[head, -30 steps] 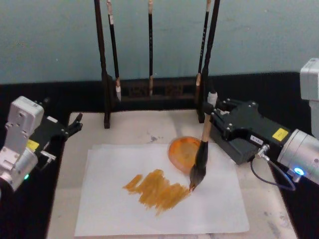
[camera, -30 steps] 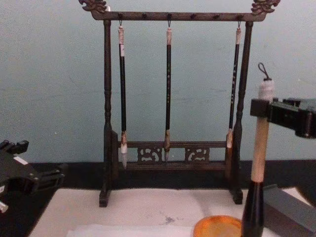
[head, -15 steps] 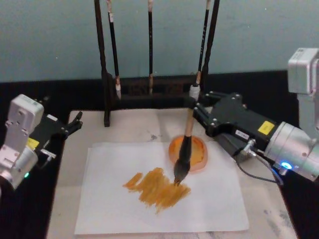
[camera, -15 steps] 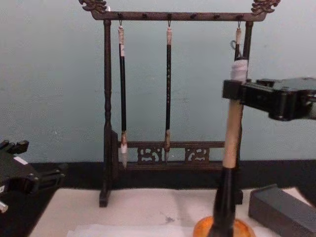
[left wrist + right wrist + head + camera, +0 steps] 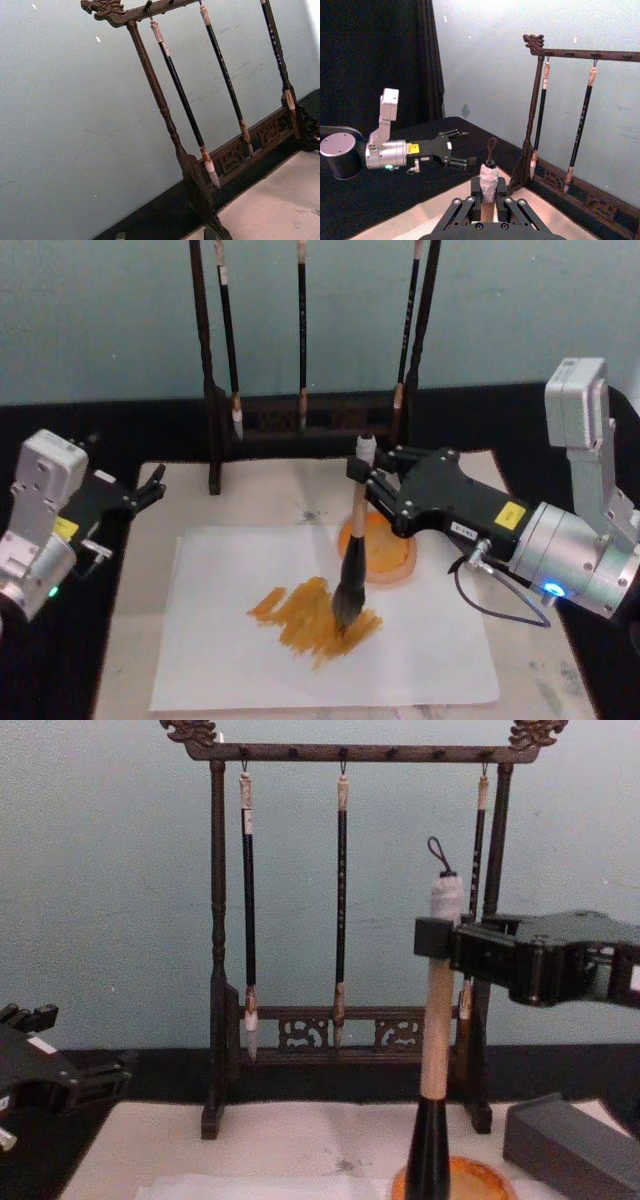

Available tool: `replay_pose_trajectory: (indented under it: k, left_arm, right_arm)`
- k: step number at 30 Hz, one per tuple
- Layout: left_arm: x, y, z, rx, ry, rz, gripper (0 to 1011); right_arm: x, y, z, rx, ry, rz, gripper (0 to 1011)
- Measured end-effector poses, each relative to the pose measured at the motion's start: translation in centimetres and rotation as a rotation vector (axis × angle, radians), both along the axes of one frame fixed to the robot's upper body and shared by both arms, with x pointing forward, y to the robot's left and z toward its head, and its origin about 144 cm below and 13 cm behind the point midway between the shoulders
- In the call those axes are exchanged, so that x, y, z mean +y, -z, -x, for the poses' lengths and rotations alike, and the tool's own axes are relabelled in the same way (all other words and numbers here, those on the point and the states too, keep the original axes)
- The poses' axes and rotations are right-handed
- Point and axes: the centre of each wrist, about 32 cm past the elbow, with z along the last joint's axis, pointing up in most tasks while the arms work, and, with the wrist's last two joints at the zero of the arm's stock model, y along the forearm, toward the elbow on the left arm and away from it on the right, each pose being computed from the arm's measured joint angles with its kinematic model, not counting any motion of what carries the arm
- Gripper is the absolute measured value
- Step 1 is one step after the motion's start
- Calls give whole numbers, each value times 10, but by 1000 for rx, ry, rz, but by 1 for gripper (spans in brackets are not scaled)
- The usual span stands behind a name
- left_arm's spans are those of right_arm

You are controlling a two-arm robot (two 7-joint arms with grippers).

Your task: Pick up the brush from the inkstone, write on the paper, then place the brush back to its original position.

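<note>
The right gripper (image 5: pixel 362 472) grasps the thick tan-handled brush (image 5: pixel 352 560) upright, bristles on the white paper sheet (image 5: pixel 420 650); the left gripper (image 5: pixel 152 485) idles, fingers spread, at the paper's nine o'clock.

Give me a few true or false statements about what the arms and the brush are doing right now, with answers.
The right gripper holds the brush near its top. True.
Three slim brushes hang on the rack. True.
The left gripper is open, off the paper. True.
The brush lies flat on the paper. False: it stands upright, tip on the orange strokes.
The rack has toppled over. False: it stands upright.
</note>
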Motion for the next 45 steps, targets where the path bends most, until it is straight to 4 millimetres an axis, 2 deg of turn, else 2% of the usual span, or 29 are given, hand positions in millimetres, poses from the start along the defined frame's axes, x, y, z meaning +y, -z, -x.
replay_pose_trajectory:
  k: [24,38,45]
  left_arm:
    - [0,0,0,0,0,0,1010]
    - [0,0,0,0,0,0,1010]
    - [0,0,0,0,0,0,1010]
  right_arm:
    - [-19,14,5,42,88,26,173]
    - [-30,12,7,39,135,37,173]
    - [-29,8,7,29,130,31,173]
